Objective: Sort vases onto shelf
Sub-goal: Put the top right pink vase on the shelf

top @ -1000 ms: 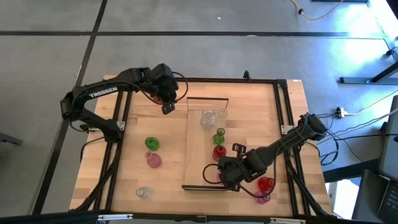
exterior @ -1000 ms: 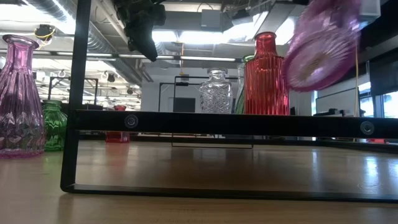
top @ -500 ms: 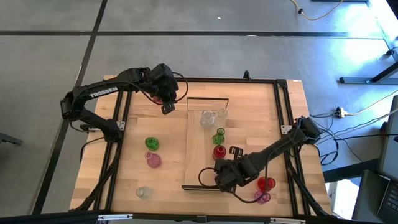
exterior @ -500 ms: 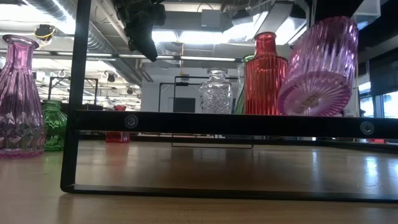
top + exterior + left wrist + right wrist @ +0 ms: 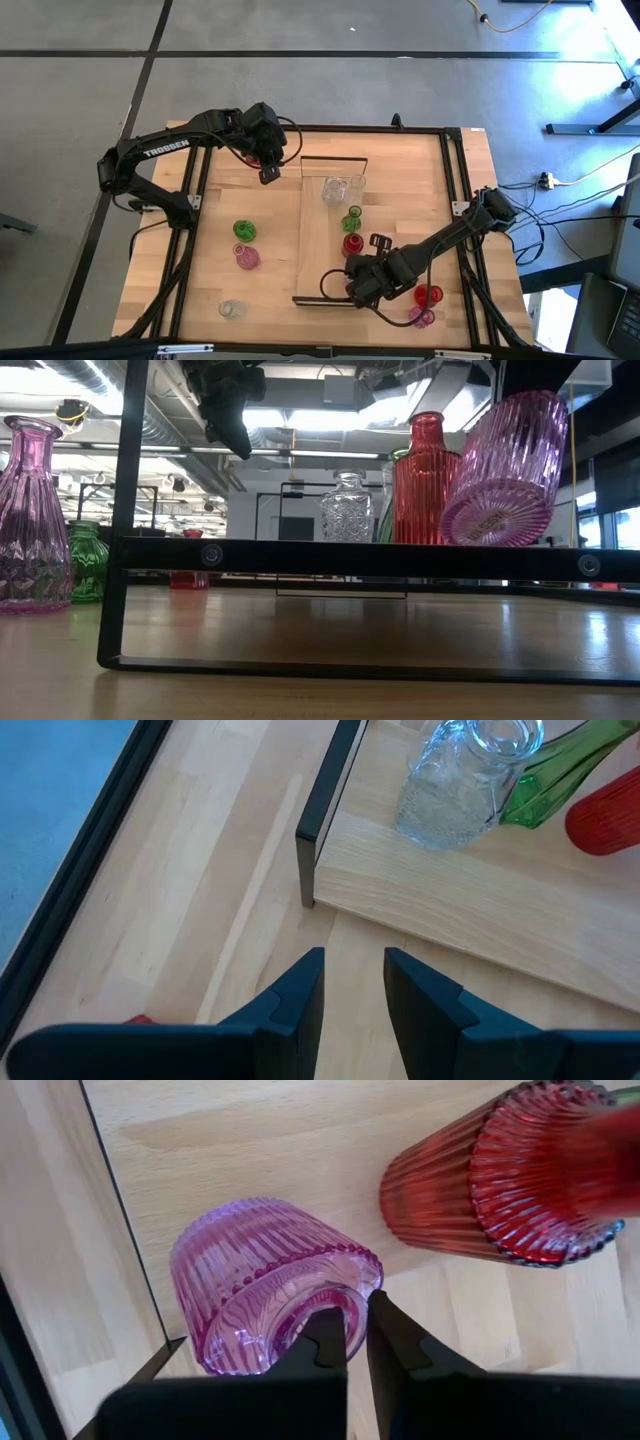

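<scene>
At the shelf's point(image 5: 318, 245) near end, a ribbed pink vase point(image 5: 508, 470) is held tilted, its rim pinched in the closed right tool point(image 5: 356, 1342) so the base can be lowered flat beside the red vase point(image 5: 427, 480). Clear point(image 5: 333, 188) and green point(image 5: 352, 221) vases are ranged beyond. Left tool point(image 5: 353, 1010): parted, empty, parked over the desk's point(image 5: 215, 260) far-left corner.

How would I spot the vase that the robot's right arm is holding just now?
Find the long wooden shelf mid-table. At its near end the right pincer grips a ribbed pink vase by the rim. Unlike the upright red bottle beside it, it is tilted, showing its base.
</scene>
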`<control>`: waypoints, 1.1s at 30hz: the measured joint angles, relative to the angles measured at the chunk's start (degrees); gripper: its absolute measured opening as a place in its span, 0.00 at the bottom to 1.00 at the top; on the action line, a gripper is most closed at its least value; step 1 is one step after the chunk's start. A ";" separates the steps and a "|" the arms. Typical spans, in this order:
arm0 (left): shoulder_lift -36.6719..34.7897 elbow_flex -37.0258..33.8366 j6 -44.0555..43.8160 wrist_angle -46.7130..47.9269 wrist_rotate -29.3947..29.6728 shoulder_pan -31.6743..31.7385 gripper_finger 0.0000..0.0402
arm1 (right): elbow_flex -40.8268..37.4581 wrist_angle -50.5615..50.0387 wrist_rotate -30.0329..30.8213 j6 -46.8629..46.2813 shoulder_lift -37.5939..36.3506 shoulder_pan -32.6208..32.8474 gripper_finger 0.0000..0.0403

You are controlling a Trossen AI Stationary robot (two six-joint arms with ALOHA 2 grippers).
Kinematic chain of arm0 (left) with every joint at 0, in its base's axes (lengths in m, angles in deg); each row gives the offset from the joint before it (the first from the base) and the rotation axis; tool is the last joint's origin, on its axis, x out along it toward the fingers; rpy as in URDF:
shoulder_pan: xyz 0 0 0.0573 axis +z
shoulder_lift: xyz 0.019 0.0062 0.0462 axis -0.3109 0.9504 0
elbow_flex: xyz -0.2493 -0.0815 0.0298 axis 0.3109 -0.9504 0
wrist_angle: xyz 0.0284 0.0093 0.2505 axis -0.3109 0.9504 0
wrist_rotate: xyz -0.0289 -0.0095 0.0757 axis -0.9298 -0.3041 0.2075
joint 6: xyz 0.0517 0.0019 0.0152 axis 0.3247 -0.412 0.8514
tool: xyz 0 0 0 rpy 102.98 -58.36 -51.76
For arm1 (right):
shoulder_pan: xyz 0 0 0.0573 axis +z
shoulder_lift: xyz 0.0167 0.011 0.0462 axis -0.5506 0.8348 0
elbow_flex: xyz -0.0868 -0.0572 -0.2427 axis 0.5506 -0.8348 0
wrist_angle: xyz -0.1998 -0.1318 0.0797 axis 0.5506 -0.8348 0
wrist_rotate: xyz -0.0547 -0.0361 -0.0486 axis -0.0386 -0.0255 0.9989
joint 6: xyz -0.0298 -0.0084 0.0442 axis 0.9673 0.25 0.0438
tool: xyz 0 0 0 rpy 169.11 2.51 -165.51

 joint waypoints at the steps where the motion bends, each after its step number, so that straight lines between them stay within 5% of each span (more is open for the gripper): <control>1: 0.00 0.00 -0.02 0.00 0.00 0.00 0.25 | 0.00 0.00 -0.01 -0.09 0.00 0.00 0.01; 12: 0.00 0.00 -0.02 -0.02 0.00 0.00 0.25 | -0.11 -0.19 -0.93 -1.17 -0.04 -0.04 0.02; 23: 0.00 0.00 -0.03 -0.05 0.00 0.00 0.25 | -0.15 -0.42 -0.80 -4.37 -0.11 -0.04 0.25; 33: 0.00 0.00 -0.03 -0.07 0.00 -0.01 0.25 | -0.24 3.09 -2.03 -4.39 -0.11 -0.02 0.29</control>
